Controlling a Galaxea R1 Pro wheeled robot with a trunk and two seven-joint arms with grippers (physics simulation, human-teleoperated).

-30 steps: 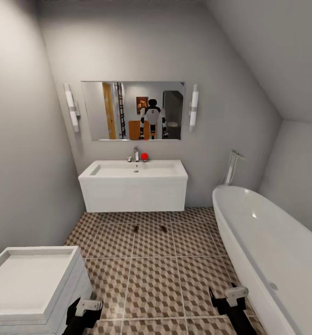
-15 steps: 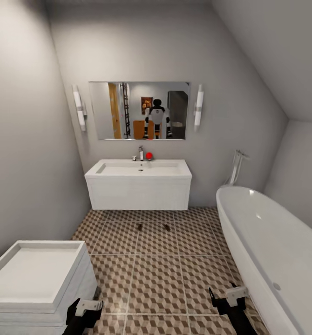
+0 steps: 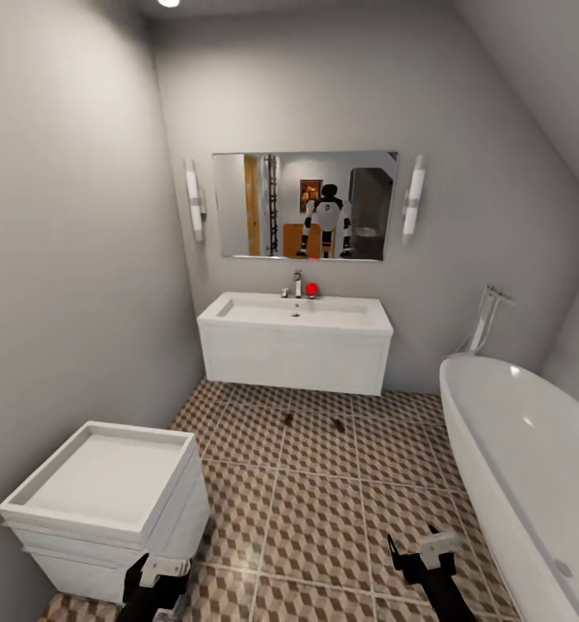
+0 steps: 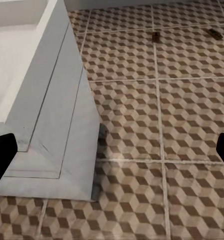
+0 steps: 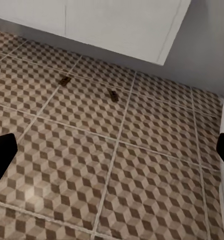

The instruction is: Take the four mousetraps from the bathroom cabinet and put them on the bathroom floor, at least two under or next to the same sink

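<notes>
Where cube-patterned bathroom floor point(image 3: 324, 527) meets sink point(image 3: 295, 341): two mousetraps point(image 3: 288, 419) point(image 3: 338, 424) lying just in front, slightly apart. Left end effector point(image 4: 112, 155) and right end effector point(image 5: 112, 150): spread wide, empty.

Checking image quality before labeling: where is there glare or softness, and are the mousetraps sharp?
Head view: ceiling light blown out, highlight on bathtub; mousetraps tiny and blurred. Right wrist view: mousetraps clearer, faint sheen on bathroom floor.
</notes>
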